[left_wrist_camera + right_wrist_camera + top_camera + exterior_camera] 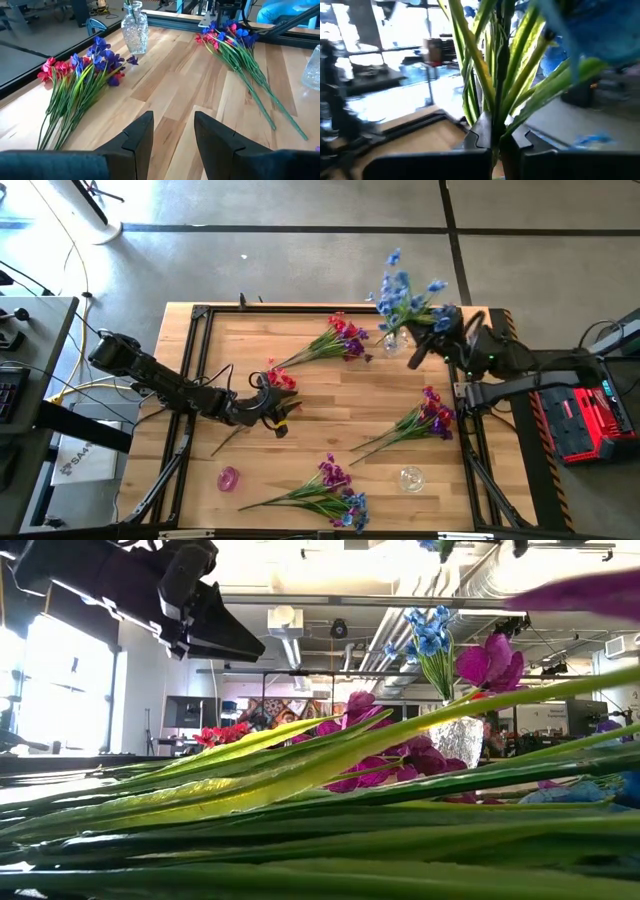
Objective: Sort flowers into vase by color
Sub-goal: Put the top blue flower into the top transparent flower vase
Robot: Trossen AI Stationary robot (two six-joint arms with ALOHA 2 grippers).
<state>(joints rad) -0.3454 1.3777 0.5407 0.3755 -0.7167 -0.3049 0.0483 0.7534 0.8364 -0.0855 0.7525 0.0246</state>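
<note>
My right gripper [428,332] is shut on a blue flower spray [405,288] over the table's far right corner, beside a clear glass vase [395,340]. In the low view, blue blossoms [430,635] stand above that vase [460,738]. My left gripper [276,408] hovers open at the table's left middle, with bare wood between its fingers [172,117]. A red flower [281,378] lies on the wood just beyond its far side. My right gripper pinches the blue spray's green stems [492,122] between its two fingers. The fingers come in level and lie across the stems. The stems and leaves rise upright from the fingers, blossoms [590,35] on top. The fingers hide the lower end.
More sprays lie on the wood: a red and purple one [340,338] at the far middle, a purple one [425,420] at the right, a purple and blue one [330,490] near the front. A pink vase [228,478] and a clear glass vase [410,478] stand near the front. A black rail [195,360] frames the table.
</note>
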